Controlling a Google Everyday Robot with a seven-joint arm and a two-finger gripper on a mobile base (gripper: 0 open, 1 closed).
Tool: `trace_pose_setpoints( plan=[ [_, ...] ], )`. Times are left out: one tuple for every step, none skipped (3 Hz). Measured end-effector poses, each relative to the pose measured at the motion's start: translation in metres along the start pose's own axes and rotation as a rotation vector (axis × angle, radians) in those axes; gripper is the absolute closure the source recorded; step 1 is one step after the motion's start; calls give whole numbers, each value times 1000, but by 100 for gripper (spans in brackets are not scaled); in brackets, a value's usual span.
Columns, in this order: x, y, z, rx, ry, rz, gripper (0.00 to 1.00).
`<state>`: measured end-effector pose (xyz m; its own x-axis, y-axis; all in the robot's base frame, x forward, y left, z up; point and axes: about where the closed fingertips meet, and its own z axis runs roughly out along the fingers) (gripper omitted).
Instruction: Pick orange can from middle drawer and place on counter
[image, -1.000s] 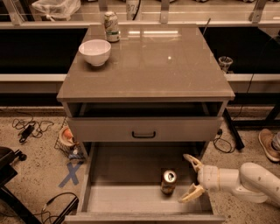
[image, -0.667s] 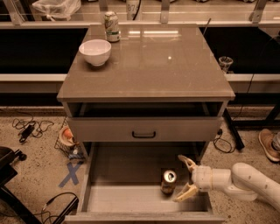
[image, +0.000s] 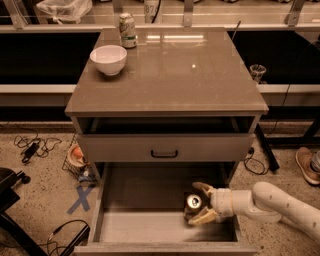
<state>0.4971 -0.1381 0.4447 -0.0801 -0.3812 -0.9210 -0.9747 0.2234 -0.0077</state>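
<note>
Camera view: orange can (image: 194, 202) upright on middle drawer (image: 140, 225) floor, right side. Gripper (image: 195, 203) low inside drawer, claw spread either side of can, not clamped. Set for side grasp, then lift to counter (image: 200, 75).

- The counter (image: 190, 75): a glossy, smooth grey-brown slab that mirrors spots of light.
- The bowl (image: 108, 58), far left on it: white, smooth, glazed-looking.
- The green-and-white can (image: 127, 30) beyond the bowl: shiny printed metal.
- The middle drawer (image: 145, 200): matt grey, with a plain smooth floor.
- The drawer front (image: 125, 148) above it: matt grey, with a black handle (image: 164, 154).
- The orange can (image: 193, 204), near right in the drawer: bright silver metal top.
- The gripper (image: 195, 203), its fingers spread either side of that can: pale, smooth, plastic-looking, like the arm (image: 280, 205).
- The ground (image: 45, 200): rough and speckled.
</note>
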Motion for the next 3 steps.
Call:
trace_pose_setpoints(
  plan=[
    [5, -2, 6, -15, 24, 3, 41],
    [2, -1, 8, -18, 18, 2, 72],
    [-39, 13, 4, -3, -34, 6, 100]
  ],
)
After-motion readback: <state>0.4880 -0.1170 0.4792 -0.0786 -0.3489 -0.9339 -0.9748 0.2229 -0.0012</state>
